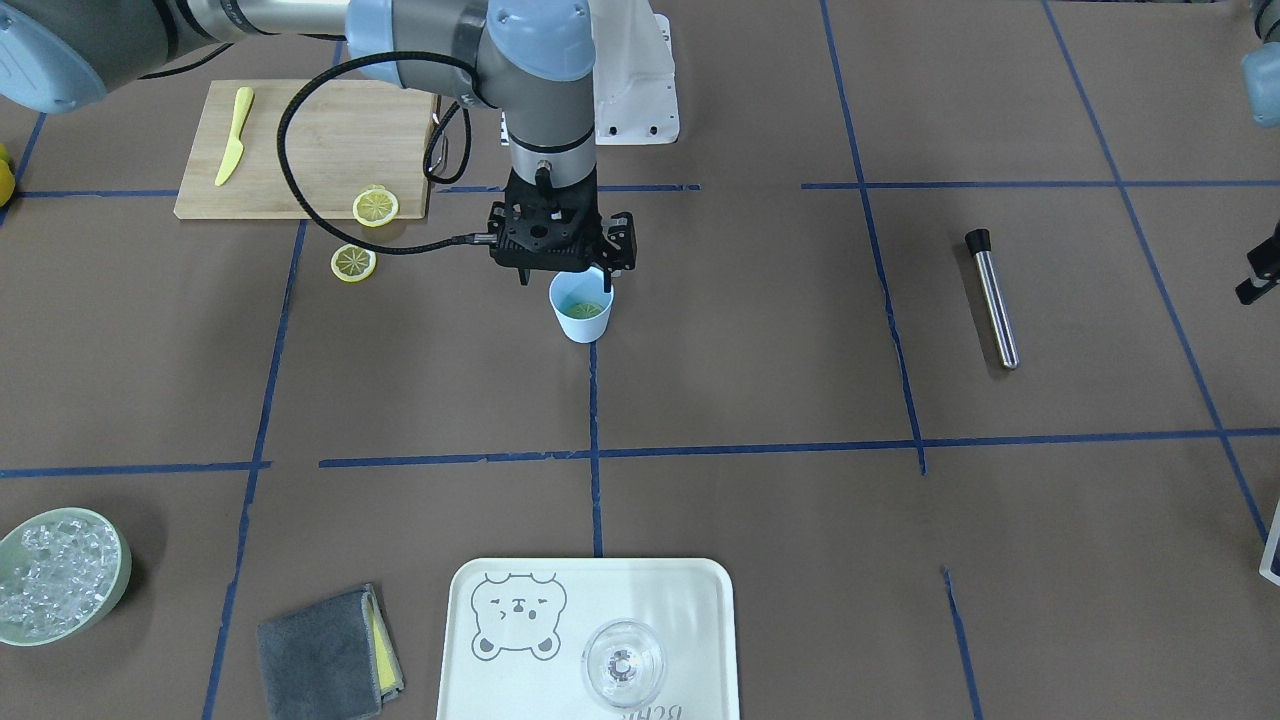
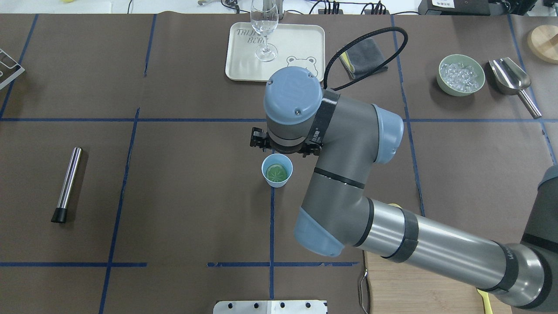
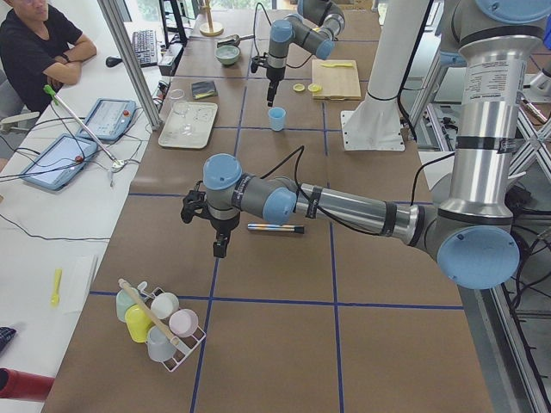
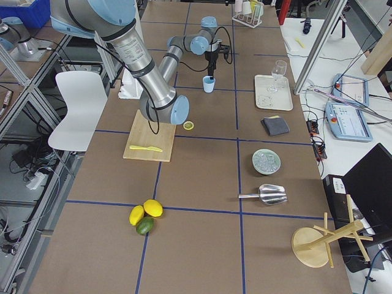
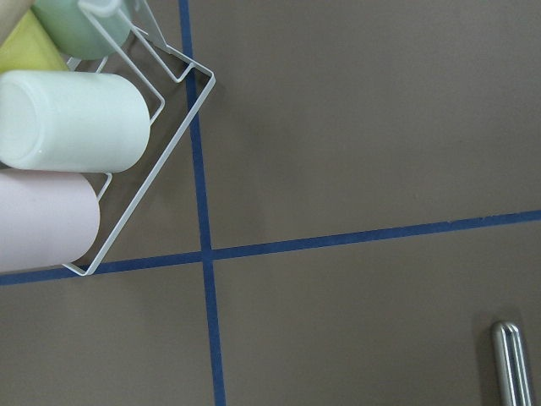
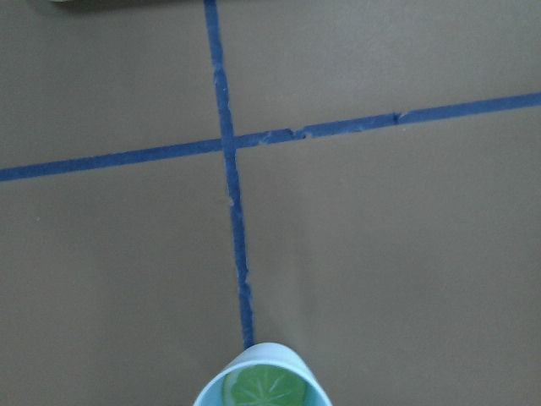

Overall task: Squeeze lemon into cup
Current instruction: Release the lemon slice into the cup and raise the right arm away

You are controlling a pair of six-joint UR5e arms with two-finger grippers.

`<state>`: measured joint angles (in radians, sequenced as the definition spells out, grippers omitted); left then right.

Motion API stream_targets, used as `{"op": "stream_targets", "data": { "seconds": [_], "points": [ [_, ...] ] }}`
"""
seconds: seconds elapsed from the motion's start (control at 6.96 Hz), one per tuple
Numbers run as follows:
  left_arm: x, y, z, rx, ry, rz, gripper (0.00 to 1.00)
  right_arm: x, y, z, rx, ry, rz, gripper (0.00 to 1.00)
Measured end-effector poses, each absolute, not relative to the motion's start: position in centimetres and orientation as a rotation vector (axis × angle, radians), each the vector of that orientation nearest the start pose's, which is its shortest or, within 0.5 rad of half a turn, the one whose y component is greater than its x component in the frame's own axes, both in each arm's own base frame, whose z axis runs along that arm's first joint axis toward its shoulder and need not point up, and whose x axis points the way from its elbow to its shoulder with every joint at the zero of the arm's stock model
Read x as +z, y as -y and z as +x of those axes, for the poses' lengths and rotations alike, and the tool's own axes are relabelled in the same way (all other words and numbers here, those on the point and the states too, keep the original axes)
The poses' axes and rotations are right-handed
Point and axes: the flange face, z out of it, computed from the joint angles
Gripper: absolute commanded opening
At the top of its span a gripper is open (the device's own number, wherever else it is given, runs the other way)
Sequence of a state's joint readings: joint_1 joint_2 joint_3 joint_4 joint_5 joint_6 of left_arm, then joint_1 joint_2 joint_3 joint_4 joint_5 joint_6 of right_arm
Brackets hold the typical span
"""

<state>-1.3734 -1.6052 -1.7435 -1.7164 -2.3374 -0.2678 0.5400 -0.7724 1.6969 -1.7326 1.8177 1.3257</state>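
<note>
The light-blue cup [image 1: 581, 326] stands on the table's centre line, and a lime slice [image 1: 586, 309] lies flat inside it. It also shows in the overhead view [image 2: 277, 173] and the right wrist view [image 6: 265, 387]. My right gripper [image 1: 565, 282] hangs just above the cup's tray-side rim, open and holding nothing. Two lemon slices lie apart: one [image 1: 375, 206] on the cutting board's corner, one [image 1: 353, 263] on the table. My left gripper [image 3: 220, 249] hangs over the table's other end; I cannot tell if it is open.
Wooden cutting board [image 1: 300, 130] with a yellow knife [image 1: 233, 135]. A steel muddler [image 1: 992, 298] lies toward my left side. White tray [image 1: 690, 600] with a clear glass [image 1: 622, 663], grey cloth [image 1: 325, 655] and ice bowl [image 1: 118, 545] along the far edge. Wire cup rack [image 5: 127, 127] under my left wrist.
</note>
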Motion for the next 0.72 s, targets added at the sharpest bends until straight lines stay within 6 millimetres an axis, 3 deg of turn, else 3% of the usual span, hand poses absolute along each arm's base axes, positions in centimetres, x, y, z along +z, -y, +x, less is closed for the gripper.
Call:
{"op": "stream_targets", "data": {
  "seconds": [0.14, 0.43, 0.57, 0.72],
  "points": [
    [52.4, 51.5, 6.0, 0.078, -0.815, 0.113, 1.0, 16.4, 45.8, -49.1, 0.16, 0.798, 0.078, 1.0],
    [46.8, 50.7, 7.9, 0.078, -0.789, 0.019, 1.0, 20.7, 48.9, -40.3, 0.08, 0.821, 0.077, 1.0],
    [43.9, 51.0, 9.3, 0.083, -0.765, -0.034, 1.0, 23.1, 50.2, -36.2, 0.035, 0.826, 0.081, 1.0],
    [42.3, 51.5, 11.4, 0.101, -0.748, -0.091, 1.0, 25.8, 51.3, -31.8, 0.002, 0.829, 0.083, 1.0]
  ]
}}
